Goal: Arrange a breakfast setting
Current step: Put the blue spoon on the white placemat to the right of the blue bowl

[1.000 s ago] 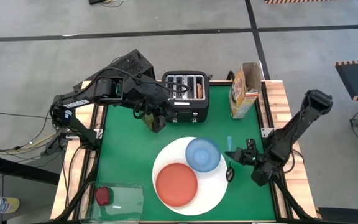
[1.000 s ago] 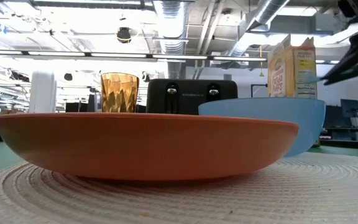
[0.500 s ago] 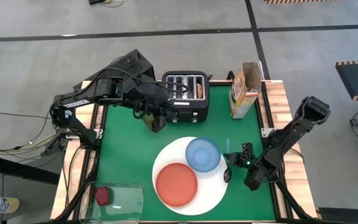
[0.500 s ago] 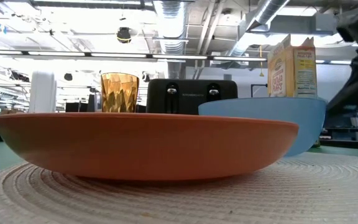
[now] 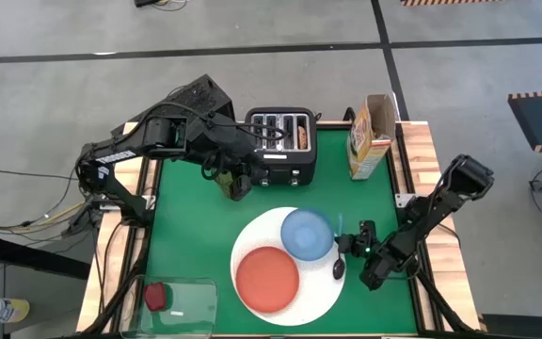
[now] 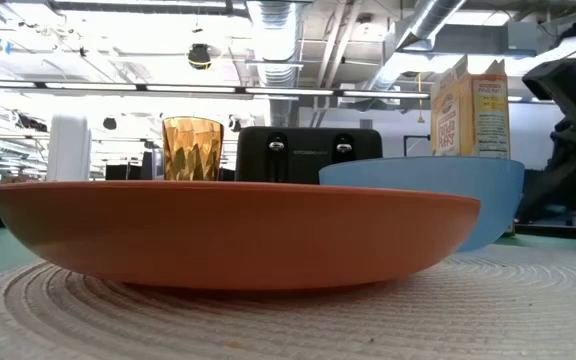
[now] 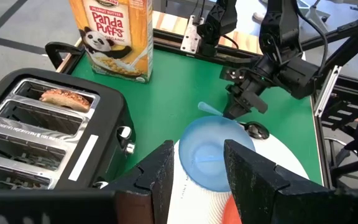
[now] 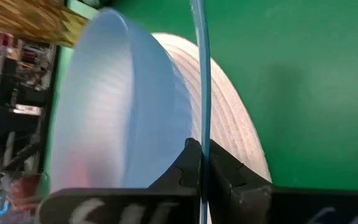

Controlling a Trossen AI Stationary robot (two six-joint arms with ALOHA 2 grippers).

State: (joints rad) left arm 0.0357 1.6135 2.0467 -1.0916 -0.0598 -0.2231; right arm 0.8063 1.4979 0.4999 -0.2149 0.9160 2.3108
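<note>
The right arm reaches in from about four o'clock, folded low, its wrist angled down toward the middle. The right hand (image 5: 347, 250) sits low with its fingers (image 8: 191, 167) pinched tight on a thin blue handle. The left arm stretches across from about ten o'clock, elbow raised, and the left hand (image 5: 236, 185) hangs there with its fingers (image 7: 160, 171) parted.

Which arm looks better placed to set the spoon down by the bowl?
The right. Its tool is shut on the spoon, right beside the blue bowl. The left tool hangs by the toaster, farther away.
</note>
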